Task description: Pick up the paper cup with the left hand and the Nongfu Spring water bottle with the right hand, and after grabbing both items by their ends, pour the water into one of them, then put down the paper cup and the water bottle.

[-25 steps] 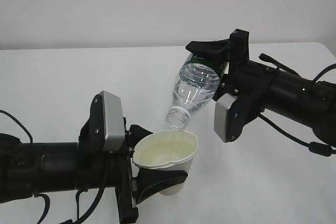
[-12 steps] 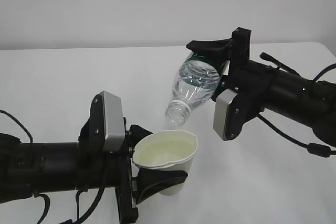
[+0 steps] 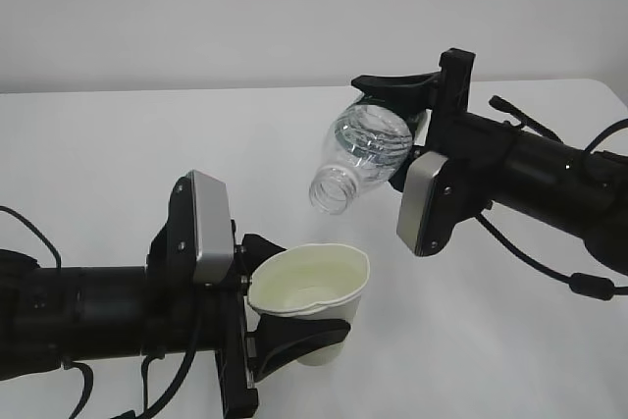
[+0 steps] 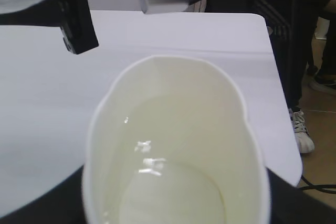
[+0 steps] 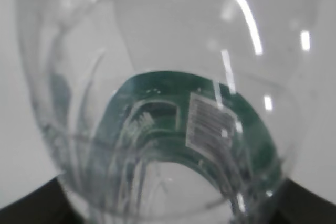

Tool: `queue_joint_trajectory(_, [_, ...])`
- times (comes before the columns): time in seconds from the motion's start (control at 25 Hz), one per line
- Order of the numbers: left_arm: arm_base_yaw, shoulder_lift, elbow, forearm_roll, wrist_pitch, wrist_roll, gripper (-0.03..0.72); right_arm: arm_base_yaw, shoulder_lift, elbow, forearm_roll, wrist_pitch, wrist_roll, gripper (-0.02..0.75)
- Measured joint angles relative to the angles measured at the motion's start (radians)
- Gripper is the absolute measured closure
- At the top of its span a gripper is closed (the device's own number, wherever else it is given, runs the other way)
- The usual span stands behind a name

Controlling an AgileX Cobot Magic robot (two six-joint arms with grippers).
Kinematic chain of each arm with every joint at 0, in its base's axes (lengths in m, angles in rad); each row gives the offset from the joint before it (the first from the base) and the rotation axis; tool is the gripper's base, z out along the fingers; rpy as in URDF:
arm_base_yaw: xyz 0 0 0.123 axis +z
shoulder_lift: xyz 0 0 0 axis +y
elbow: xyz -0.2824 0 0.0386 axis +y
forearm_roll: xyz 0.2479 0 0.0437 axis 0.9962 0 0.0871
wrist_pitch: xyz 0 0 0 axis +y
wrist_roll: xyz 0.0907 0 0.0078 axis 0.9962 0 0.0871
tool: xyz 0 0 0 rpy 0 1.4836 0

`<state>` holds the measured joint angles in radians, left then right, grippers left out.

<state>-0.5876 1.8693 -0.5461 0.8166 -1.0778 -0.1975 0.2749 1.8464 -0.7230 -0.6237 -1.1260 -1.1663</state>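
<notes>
1. My left gripper (image 3: 285, 340), a black two-finger claw on a black arm with a silver-grey wrist plate, pinches the small white tapered paper cup (image 3: 312, 303) high on its wall, holding it upright above the white tabletop (image 3: 118, 144); the rim is squeezed slightly oval.

2. Inside the cup, the left wrist view shows clear water (image 4: 168, 182) pooled against the cream lining, filling the lower part.

3. My right gripper (image 3: 397, 120), a black pincer with its own silver-grey plate and cables, clamps the base end of the small clear ribbed plastic bottle with the dark green label band (image 3: 363, 149). The bottle looks empty or nearly so.

4. The bottle's long axis runs from its held base at 2 o'clock down to its open threaded neck at 8 o'clock, mouth tilted downward, hanging above the cup and well clear of the rim.

5. From the cup, the neck sits at about 12 o'clock. Pouring looks finished; each arm appears ready to set its own item down.
</notes>
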Motion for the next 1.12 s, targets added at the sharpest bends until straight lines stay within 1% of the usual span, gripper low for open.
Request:
queue_joint_trajectory(0.6, [0.0,0.0,0.001,0.0,0.0,0.0,0.277,0.0,0.0,0.0,0.0,0.0,0.165,0.279])
queue_joint_trajectory(1.12, [0.0,0.0,0.001,0.0,0.0,0.0,0.277,0.0,0.0,0.0,0.025,0.0,0.314,0.279])
